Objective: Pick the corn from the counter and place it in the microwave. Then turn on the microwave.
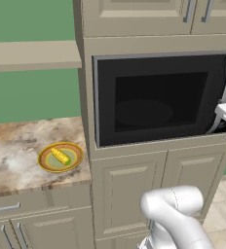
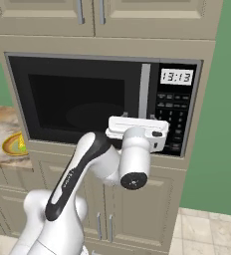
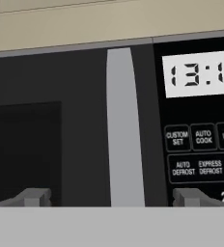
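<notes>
End effector (image 3: 111, 197) wide open, empty, straddling microwave (image 1: 154, 99) silver handle (image 3: 125, 130), door shut, corn (image 1: 60, 156) on plate (image 1: 47, 164) on counter (image 1: 12, 151)

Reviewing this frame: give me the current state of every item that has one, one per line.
microwave: door shut, clock lit
silver handle: untouched, between the open fingertips
gripper: open, empty, facing the handle
corn: lying on the plate, not picked
plate: flat on the counter

In the left base view the corn (image 1: 60, 155) lies on a plate (image 1: 75, 163) on the worktop (image 1: 17, 146) at lower left, the microwave (image 1: 154, 99) to its right.
</notes>
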Robot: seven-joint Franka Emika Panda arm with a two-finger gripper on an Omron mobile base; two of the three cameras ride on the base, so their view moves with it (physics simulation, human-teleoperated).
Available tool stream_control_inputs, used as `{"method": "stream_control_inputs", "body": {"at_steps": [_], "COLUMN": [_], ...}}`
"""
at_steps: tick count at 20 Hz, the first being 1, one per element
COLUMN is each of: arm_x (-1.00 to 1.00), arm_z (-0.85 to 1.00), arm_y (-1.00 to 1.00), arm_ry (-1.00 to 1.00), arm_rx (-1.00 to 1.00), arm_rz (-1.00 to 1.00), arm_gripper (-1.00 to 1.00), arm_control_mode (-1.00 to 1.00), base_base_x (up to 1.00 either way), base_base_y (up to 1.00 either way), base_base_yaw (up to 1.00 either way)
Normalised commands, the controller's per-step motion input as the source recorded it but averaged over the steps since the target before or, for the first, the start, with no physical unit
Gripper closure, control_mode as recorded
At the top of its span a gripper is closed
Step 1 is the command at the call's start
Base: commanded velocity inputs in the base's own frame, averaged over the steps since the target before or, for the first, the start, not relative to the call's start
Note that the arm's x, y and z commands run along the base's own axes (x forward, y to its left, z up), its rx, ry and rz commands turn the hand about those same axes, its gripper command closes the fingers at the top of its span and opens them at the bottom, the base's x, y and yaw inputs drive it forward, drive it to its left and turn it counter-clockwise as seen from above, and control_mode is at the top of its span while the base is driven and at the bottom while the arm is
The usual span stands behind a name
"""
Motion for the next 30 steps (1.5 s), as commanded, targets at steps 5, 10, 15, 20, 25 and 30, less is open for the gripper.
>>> {"method": "stream_control_inputs", "body": {"at_steps": [5, 10, 15, 20, 25, 30], "arm_x": [0.16, 0.17, 0.21, 0.21, 0.2, 0.09], "arm_z": [-0.04, -0.05, -0.08, -0.06, -0.07, -0.09], "arm_y": [-0.03, -0.01, -0.02, -0.11, -0.09, 0.0], "arm_ry": [-0.01, 0.0, 0.0, 0.0, 0.0, 0.0], "arm_rx": [0.0, 0.0, 0.0, 0.0, 0.0, 0.0], "arm_rz": [0.03, 0.03, 0.02, 0.01, 0.01, 0.02], "arm_gripper": [-1.0, -1.0, -1.0, -1.0, -1.0, -1.0], "arm_control_mode": [-1.0, -1.0, -1.0, -1.0, -1.0, -1.0], "base_base_x": [0.0, 0.0, 0.0, 0.0, 0.0, 0.0], "base_base_y": [0.0, 0.0, 0.0, 0.0, 0.0, 0.0], "base_base_yaw": [0.0, 0.0, 0.0, 0.0, 0.0, 0.0]}}
